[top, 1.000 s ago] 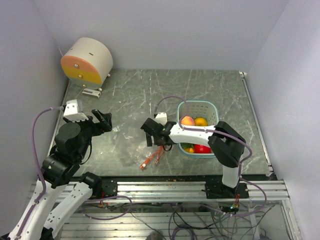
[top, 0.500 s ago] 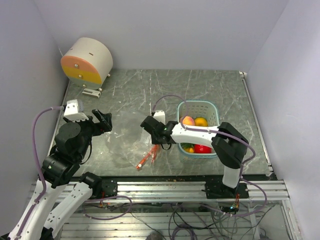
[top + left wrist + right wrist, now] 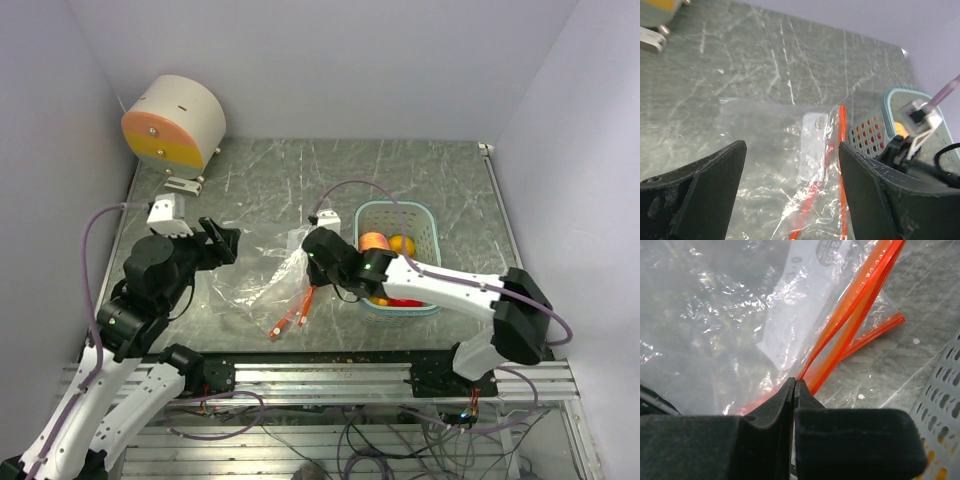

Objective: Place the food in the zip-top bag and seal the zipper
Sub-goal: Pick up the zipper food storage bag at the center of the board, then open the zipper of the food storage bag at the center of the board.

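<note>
The right claw (image 3: 794, 382) is pressed together, pinching the zip-top bag (image 3: 250, 285) by its orange zipper (image 3: 303, 305) at mid-frame; the strip runs down-left. The left claw (image 3: 222, 243), spread wide, faces the bag from the left, near it. The food (image 3: 385, 242) sits in the teal basket (image 3: 428, 215) right of centre, under the right arm stretched low over the bench (image 3: 400, 170).

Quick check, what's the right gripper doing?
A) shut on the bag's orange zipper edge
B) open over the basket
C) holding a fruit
A: its wrist view shows the right gripper pinched shut on the bag at the orange zipper.
</note>
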Action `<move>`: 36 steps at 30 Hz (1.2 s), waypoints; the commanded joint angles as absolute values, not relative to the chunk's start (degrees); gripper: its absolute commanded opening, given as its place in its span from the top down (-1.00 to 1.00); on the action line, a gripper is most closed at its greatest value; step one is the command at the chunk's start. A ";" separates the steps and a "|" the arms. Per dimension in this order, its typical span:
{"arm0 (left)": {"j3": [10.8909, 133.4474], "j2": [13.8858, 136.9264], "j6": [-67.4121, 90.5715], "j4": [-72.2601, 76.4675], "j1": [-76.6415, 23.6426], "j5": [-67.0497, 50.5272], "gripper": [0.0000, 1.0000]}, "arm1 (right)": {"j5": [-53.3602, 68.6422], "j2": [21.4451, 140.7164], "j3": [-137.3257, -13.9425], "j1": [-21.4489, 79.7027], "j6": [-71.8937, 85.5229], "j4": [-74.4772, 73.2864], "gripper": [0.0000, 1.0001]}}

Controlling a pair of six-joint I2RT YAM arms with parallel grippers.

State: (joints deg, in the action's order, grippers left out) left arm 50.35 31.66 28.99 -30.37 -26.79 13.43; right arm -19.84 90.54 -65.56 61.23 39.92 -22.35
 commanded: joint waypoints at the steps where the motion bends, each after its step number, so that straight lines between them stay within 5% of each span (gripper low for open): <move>1: 47.54 33.44 32.26 -26.29 -26.37 3.70 -0.69 | -18.15 83.76 -60.68 61.35 35.35 -13.30 1.00; 6: 42.73 32.08 33.79 -22.88 -26.37 -2.55 -0.58 | -18.38 79.68 -59.29 61.35 31.46 -8.10 1.00; 22: 39.90 43.97 42.19 -6.35 -26.41 -10.47 -0.79 | -7.97 75.32 -54.87 61.87 21.57 2.09 1.00; 36: 42.63 52.63 41.25 -3.66 -28.30 -11.26 -0.72 | -8.46 77.96 -56.91 62.34 20.57 1.90 1.00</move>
